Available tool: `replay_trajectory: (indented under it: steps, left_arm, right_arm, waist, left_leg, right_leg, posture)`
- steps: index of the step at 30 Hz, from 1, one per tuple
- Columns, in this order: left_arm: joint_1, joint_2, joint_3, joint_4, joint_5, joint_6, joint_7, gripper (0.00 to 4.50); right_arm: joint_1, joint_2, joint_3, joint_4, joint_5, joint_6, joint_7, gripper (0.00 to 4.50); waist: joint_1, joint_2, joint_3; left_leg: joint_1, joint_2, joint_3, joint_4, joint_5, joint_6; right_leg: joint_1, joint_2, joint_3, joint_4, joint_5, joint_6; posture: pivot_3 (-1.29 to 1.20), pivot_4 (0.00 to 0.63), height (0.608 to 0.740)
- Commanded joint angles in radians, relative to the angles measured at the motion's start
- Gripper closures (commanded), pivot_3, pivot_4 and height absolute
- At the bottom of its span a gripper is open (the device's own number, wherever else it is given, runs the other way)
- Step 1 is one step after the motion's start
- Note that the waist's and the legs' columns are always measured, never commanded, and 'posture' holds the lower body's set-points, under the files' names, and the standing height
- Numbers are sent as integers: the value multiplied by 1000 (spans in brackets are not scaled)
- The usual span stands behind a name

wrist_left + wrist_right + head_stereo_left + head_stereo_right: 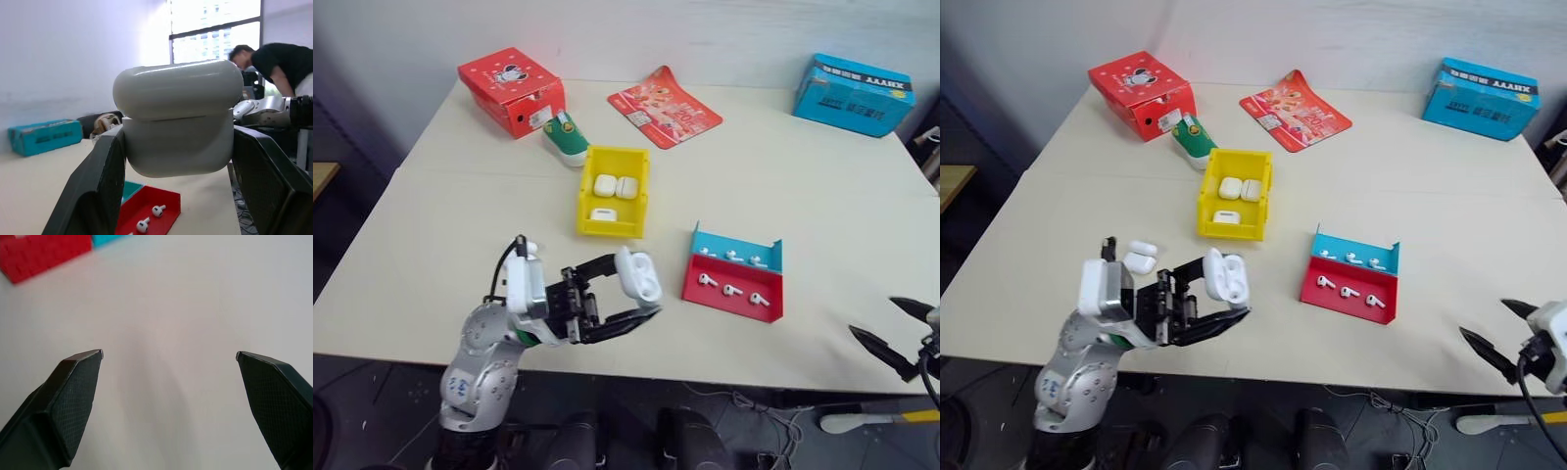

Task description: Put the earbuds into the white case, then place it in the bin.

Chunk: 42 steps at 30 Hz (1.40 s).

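In the left eye view we are looking down over a cream table (803,196). Our left gripper (641,294) is hanging above the near edge, pointing toward our right, its two black fingers clamped on a white case (638,274) with the lid open. Beyond it the yellow bin (583,201) is sitting near the middle of the table with three more white cases lying inside. Just right of our held case a red-and-blue tray (732,304) is carrying the earbuds (732,290), three on the blue half and three on the red half. Touching the bin's far left corner we are seeing a small green-and-white shoe (566,137), then a red cardboard box (512,90) at the far left, a red printed packet (664,108) and a blue carton (852,95) at the far right. Our right gripper (893,331) is hovering at the near right edge, well apart from the tray, fingers spread wide and empty.

In the right eye view we are also making out another white case (1142,257) resting on the table just beyond the left wrist.

In the left wrist view the case is filling the gap between both fingers (95,186), with the tray and two earbuds below it; a person (279,61) is leaning over in the background.

In the right wrist view the spread fingers (73,396) are framing bare tabletop, with a corner of the tray beyond
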Motion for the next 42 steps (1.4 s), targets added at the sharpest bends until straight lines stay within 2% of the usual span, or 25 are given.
replay_trajectory:
  steps: [1,4,7,11,18,21,27,42]
  left_arm:
    - [-19,-4,-32,31,-26,-51,-41,1713]
    - [-33,7,-39,67,-30,-68,-61,1713]
    - [-60,20,-44,106,-42,-70,-91,1713]
    - [-89,22,-39,152,-37,-78,-86,1713]
    - [-110,63,-4,207,-43,-80,-96,1713]
    - [-105,72,2,208,-44,-81,-95,1713]
    - [-78,82,-2,188,-36,-84,-87,1713]
    - [-24,78,-54,132,-10,-88,-45,1713]
  right_arm:
    - [-68,-50,-36,-82,55,9,23,0]
    - [-105,-91,-16,-169,95,70,65,0]
    - [-151,-218,74,-335,154,261,100,0]
    - [-274,-338,255,-439,139,466,36,0]
    - [-566,-348,562,-485,79,645,-23,0]
    - [-621,-345,642,-467,44,676,-20,658]
    - [-666,-348,712,-443,-8,679,7,2726]
    - [-723,-346,827,-404,-161,681,35,2726]
  waist:
    - [-13,2,-1]
    - [-18,7,0]
    - [-8,13,-3]
    - [-1,11,-3]
    - [8,11,-3]
    - [14,12,-3]
    - [13,12,-3]
    - [12,12,-3]
  left_leg:
    - [1,1,0,0,-1,2]
    - [3,1,0,0,-2,3]
    - [6,1,-3,0,0,4]
    - [-1,2,-7,1,4,3]
    - [-9,1,-8,2,3,2]
    - [-12,1,-9,3,3,2]
    - [-17,0,-13,5,3,2]
    - [-18,0,-15,5,4,2]
  right_leg:
    - [2,0,0,0,0,0]
    - [6,1,0,0,0,0]
    - [5,1,-1,0,0,0]
    - [0,1,-4,-1,0,-1]
    - [-6,0,-6,-4,0,-1]
    - [-8,0,-8,-4,0,-1]
    - [-8,-1,-14,-8,0,-1]
    - [-7,-1,-16,-7,0,0]
  posture:
    - [0,150,740]
    - [0,150,740]
    - [0,150,740]
    - [0,150,740]
    - [0,150,740]
    - [0,150,740]
    - [0,150,740]
    - [0,150,740]
